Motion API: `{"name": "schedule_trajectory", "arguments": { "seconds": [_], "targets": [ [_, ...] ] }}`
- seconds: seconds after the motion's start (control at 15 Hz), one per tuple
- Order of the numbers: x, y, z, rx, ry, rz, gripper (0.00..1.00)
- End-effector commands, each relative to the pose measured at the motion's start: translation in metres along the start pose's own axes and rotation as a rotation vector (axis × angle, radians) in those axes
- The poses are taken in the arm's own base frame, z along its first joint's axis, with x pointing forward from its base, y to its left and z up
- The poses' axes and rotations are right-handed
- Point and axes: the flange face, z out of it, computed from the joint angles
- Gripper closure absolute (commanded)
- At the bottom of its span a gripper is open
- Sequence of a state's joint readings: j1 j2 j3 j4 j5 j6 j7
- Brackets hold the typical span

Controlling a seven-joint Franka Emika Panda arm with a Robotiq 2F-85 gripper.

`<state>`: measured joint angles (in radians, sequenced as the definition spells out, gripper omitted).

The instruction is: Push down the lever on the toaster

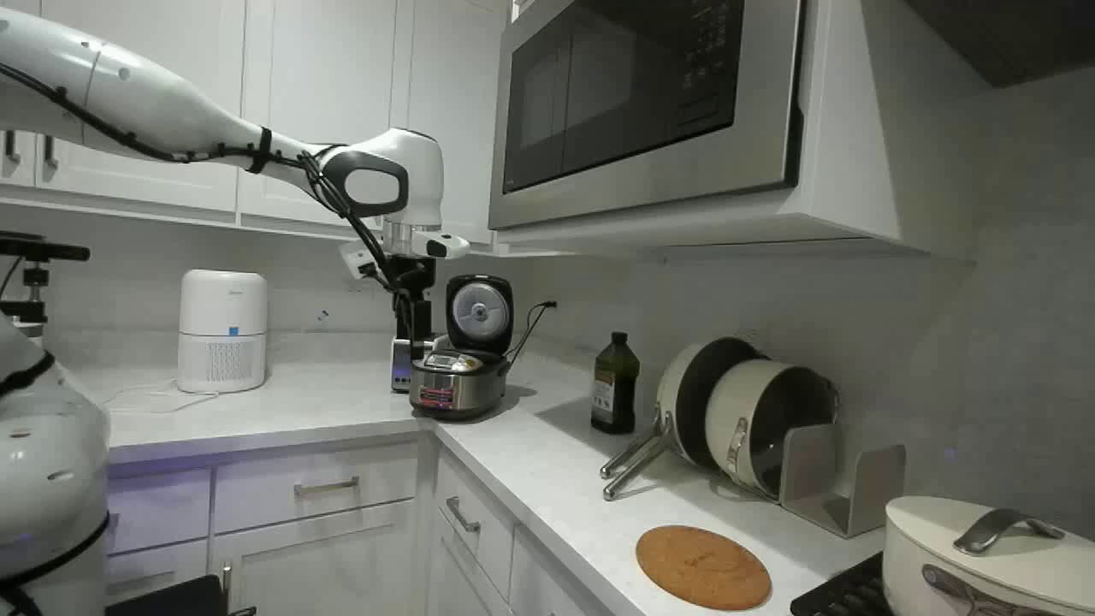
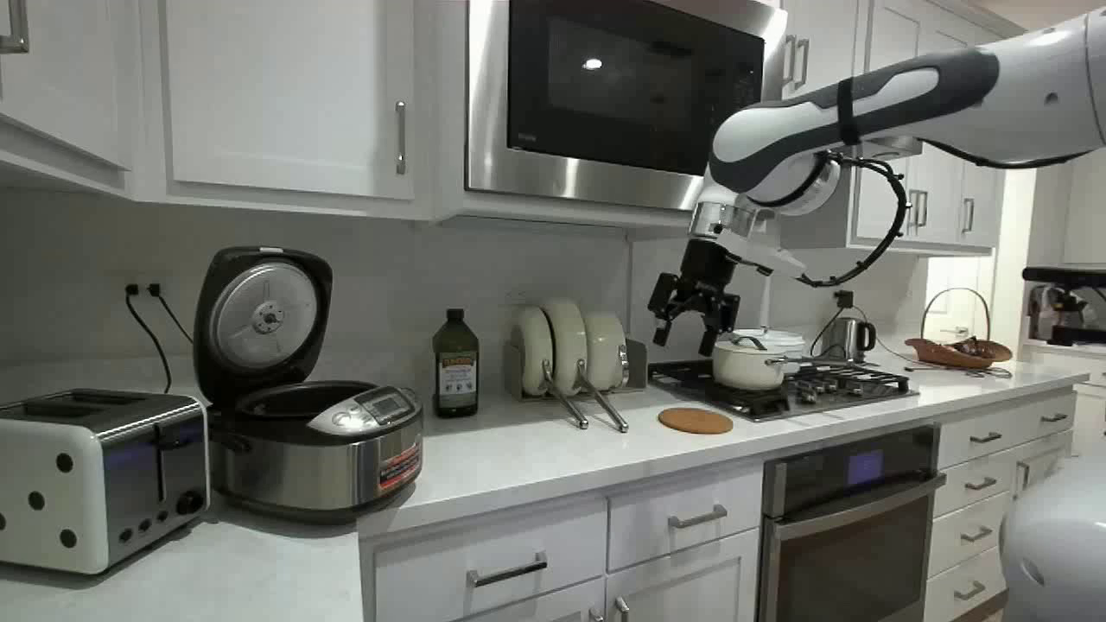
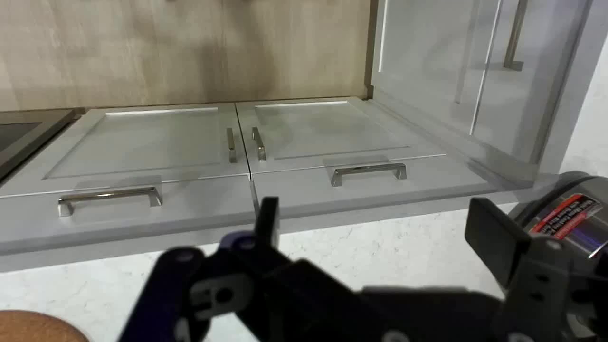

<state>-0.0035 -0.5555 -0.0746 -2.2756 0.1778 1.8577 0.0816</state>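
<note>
The toaster [image 2: 154,475] stands at the left of an exterior view, with white dotted sides and a silver front. Its dark lever [image 2: 177,443] sits near the top of a vertical slot on the front. In an exterior view a strip of the toaster [image 1: 400,373] shows behind the rice cooker and gripper. The toaster is out of the wrist view. My gripper [image 2: 685,340] is open and empty, high above the counter and well apart from the toaster. Its two fingers are spread wide in the wrist view [image 3: 373,223].
The rice cooker [image 2: 320,458], lid raised, stands right beside the toaster; its edge shows in the wrist view [image 3: 565,216]. An oil bottle [image 2: 455,367], racked pans [image 2: 566,350], a cork mat [image 2: 696,421] and a pot [image 2: 745,367] line the counter. A microwave [image 1: 633,111] hangs above.
</note>
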Motion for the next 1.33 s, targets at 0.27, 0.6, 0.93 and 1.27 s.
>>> {"name": "schedule_trajectory", "arguments": {
  "seconds": [0.27, 0.6, 0.93, 1.27],
  "targets": [
    [0.0, 0.0, -0.001, 0.0, -0.001, 0.0, 0.0],
    [-0.001, -0.005, 0.002, 0.004, -0.002, -0.007, 0.0],
    [-0.017, -0.058, 0.016, 0.058, -0.049, -0.108, 0.0],
    [-0.042, -0.135, 0.027, 0.13, -0.076, -0.253, 0.0]
  ]
}}
